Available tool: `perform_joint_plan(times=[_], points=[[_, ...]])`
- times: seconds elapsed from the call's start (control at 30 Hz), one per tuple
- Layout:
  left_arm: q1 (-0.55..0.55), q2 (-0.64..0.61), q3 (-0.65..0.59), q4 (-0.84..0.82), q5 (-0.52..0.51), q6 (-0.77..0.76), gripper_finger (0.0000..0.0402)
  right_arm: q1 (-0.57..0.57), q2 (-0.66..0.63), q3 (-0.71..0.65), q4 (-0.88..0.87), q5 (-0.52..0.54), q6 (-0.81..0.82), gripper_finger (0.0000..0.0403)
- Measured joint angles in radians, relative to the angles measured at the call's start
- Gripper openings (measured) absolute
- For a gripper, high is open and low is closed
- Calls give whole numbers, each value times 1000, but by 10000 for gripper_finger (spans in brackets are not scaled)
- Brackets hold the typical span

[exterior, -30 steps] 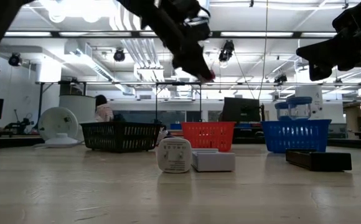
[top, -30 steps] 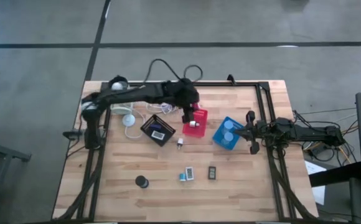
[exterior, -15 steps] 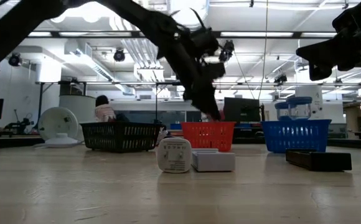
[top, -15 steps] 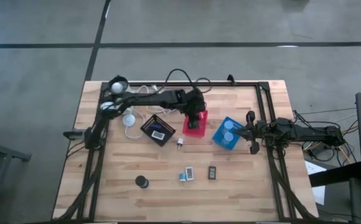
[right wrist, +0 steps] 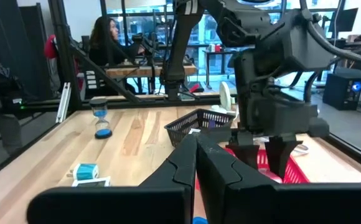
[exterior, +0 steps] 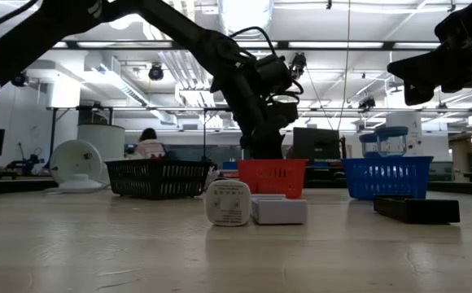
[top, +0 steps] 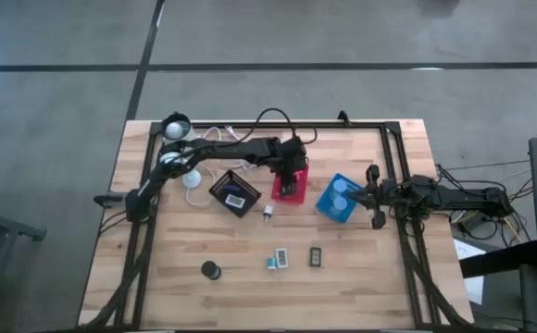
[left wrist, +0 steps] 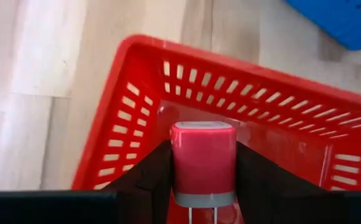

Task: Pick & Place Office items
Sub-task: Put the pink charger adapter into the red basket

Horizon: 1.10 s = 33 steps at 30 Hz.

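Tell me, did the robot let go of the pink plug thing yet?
No, the left gripper grips the pink plug between its fingers over the red bin.

A robotics lab: exposed ceiling ducts [exterior: 138,61], strip lights [exterior: 32,45], workbenches, and a seated person [right wrist: 109,37] behind the table [top: 176,296].

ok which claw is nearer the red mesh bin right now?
Left. The left claw hangs directly over the red mesh bin, shut on a pink plug-in charger block. The right claw waits past the blue mesh bin, near the table's right edge.
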Motion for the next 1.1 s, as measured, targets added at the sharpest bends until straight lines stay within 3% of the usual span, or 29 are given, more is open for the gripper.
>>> perform_joint_plan(times=[0.8,1.1], points=[[4,15,-1,-18,-2,-21,137,0,0,0,1,0,-7,8],[5,15,-1,-20,-5,-19,181,0,0,0,1,0,-11,8]])
